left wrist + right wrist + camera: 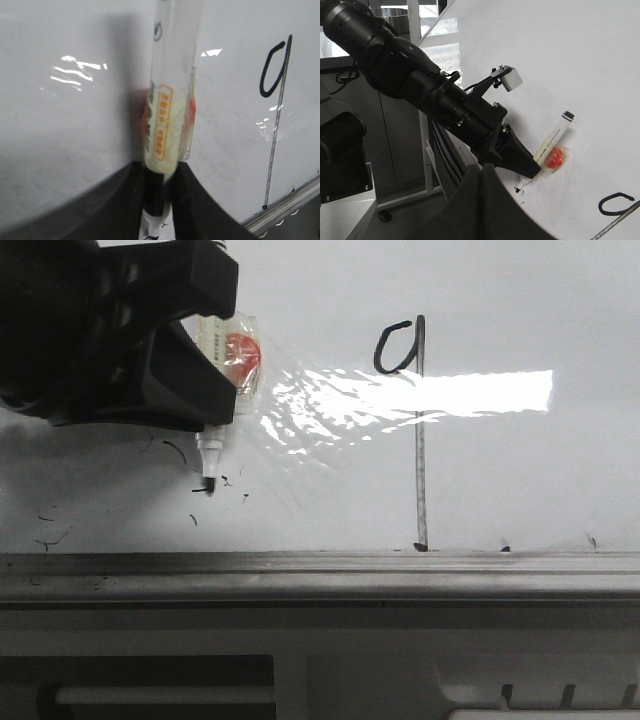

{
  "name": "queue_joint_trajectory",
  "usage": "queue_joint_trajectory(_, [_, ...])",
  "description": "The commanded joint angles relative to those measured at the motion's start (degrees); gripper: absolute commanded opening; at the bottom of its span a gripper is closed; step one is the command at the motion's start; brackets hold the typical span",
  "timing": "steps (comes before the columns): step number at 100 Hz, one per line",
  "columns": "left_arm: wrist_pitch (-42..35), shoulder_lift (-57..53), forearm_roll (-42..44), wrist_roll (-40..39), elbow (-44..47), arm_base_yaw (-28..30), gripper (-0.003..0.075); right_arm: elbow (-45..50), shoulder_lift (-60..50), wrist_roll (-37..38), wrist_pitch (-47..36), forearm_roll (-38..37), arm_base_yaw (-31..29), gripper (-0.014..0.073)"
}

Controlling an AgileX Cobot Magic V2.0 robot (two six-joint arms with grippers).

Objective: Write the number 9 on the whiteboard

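- The whiteboard [520, 470] fills the front view, with its rail [320, 575] along the lower edge.
- The number 9 [408, 390] sits right of centre on the board, its loop at the upper left of the stem, the stem's foot reaching down to just above the rail.
- The left gripper [190, 355] is at the upper left, well apart from the figure, closed on a marker [222, 380].
- The marker's tip [209, 483] points down and touches the board.
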Motion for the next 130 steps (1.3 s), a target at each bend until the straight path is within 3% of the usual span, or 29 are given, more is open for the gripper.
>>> queue_joint_trajectory(1, [-5.7, 0.6, -1.5, -0.4, -1.3, 1.3, 0.0137, -1.7, 0.2, 0.2, -3.4, 0.2, -0.4, -0.0066])
queue_joint_trajectory(11, [-5.8, 0.6, -1.5, -0.4, -1.3, 1.3, 0.0346, -1.7, 0.2, 0.2, -3.4, 0.2, -0.4, -0.0066])
queue_joint_trajectory(19, [-5.8, 0.6, -1.5, -0.4, -1.3, 1.3, 0.0440, -1.7, 0.2, 0.2, -3.4, 0.2, -0.4, -0.0066])
queue_joint_trajectory(28, [-5.6, -0.3, -1.5, -0.4, -1.3, 1.2, 0.0499, -1.7, 0.0, 0.2, -1.3, -0.6, -0.4, -0.0066])
queue_joint_trajectory(36, [-4.2, -3.9, -1.5, -0.4, -0.6, -0.4, 0.0521, -1.7, -1.0, 0.9, 5.5, -5.3, -0.4, -0.0063])
queue_joint_trajectory(46, [-4.9, -11.4, -1.5, 0.0, 2.6, -4.2, 0.0511, -1.6, -4.5, 15.2, 13.5, -16.7, -1.3, -0.0043])
queue_joint_trajectory(53, [-5.6, -17.8, -1.3, 0.0, 5.8, -7.1, 0.0477, -1.3, -8.4, 23.9, 18.7, -27.6, -1.9, -0.0043])
queue_joint_trajectory(63, [-5.8, -26.6, -1.1, 0.0, 10.8, -10.4, 0.0353, 0.6, -15.5, 31.5, 19.3, -40.4, -2.1, -0.0043])
queue_joint_trajectory(79, [-5.8, -39.0, -1.1, 0.0, 17.3, -12.6, -0.0022, 4.4, -25.7, 32.2, 17.9, -43.4, -2.1, -0.0045])
queue_joint_trajectory(97, [-3.7, -45.8, -1.3, 0.0, 19.8, -12.6, -0.0018, 5.8, -30.2, 32.2, 18.1, -41.2, -2.1, -0.0045])
queue_joint_trajectory(130, [-3.0, -46.5, -1.3, 0.0, 19.9, -12.6, -0.0018, 5.8, -30.3, 32.2, 18.1, -41.2, -2.1, -0.0045])
